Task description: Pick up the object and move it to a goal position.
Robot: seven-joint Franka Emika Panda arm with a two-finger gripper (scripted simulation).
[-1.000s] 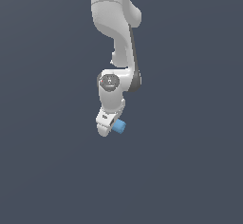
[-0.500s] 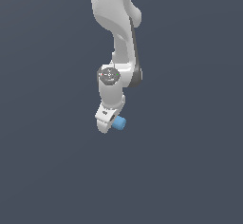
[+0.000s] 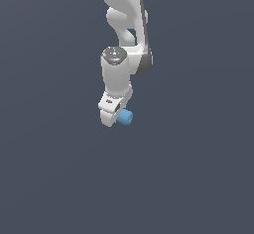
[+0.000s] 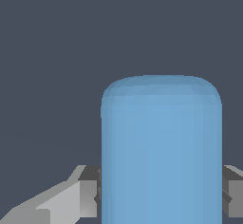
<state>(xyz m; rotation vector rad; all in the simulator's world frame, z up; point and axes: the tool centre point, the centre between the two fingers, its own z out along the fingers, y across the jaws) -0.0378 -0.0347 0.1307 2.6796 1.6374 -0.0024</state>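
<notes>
- Since approx. 1 s ago, arm + load have risen a little in the exterior view; small light-blue smooth short cylinder has kept the same spot against the hand, so the grasp hasn't slipped.
- White Panda gripper w/ grey finger pads hangs below the white jointed arm, tilted a bit rather than plumb.
- Hand state: clamped on the cylinder. Wrist view shows the cylinder filling the gap, a grey pad pressed to one flank and the other pad touching the opposite flank.
- Cylinder is held across its width, its body sticking out of the gripper toward the exterior view's right. Judgement: a side-on pinch keeps the flat faces free and the round wall trapped, so it can't roll out.
- Relative to the gripper: cylinder sits at its tip, touching both pads, nothing beneath it but plain dark blue-grey backdrop; no surface visible.
- No goal marker visible in either view.
- Judgement: pick-up done, carry phase underway; remaining is transport to goal.
</notes>
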